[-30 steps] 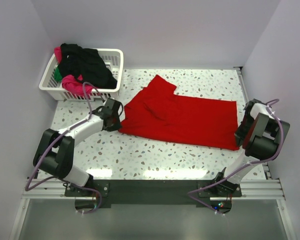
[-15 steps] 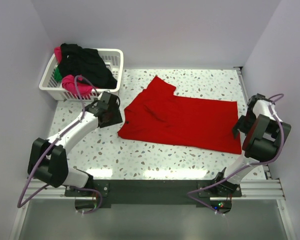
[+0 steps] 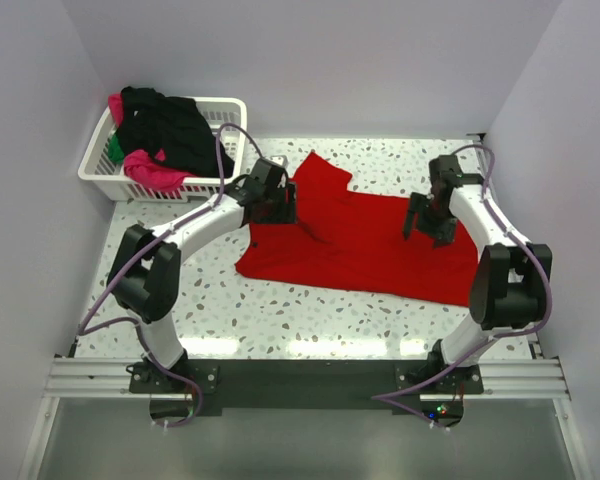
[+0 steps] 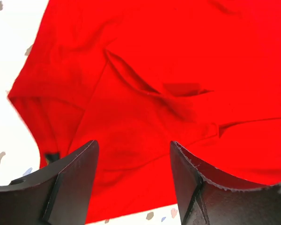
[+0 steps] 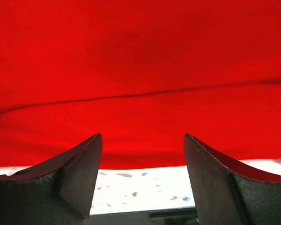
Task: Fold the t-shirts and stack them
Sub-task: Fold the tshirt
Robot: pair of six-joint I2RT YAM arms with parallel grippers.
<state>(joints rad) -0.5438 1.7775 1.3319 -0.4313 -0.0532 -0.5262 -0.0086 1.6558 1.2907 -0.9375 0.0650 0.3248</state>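
Observation:
A plain red t-shirt (image 3: 370,245) lies spread on the speckled table, with a folded flap and creases near its left end (image 4: 145,89). My left gripper (image 3: 280,207) hovers over that left end, open, with only red cloth showing between its fingers (image 4: 133,154). Over the shirt's right part hangs my right gripper (image 3: 426,222), also open and holding nothing (image 5: 143,145); the shirt's edge and bare table show just below its tips. More t-shirts, black (image 3: 175,125), magenta-pink (image 3: 150,170) and green (image 3: 115,150), are heaped in the basket.
A white lattice basket (image 3: 232,112) stands at the table's back left corner. White walls close in the left, back and right sides. The speckled tabletop (image 3: 310,315) shows in front of the red shirt, and the arm bases sit on a rail at the near edge.
Both grippers, shut at the shirt's left and right ends a second ago, have opened and let go. Both arms then swung inward and back over the shirt.

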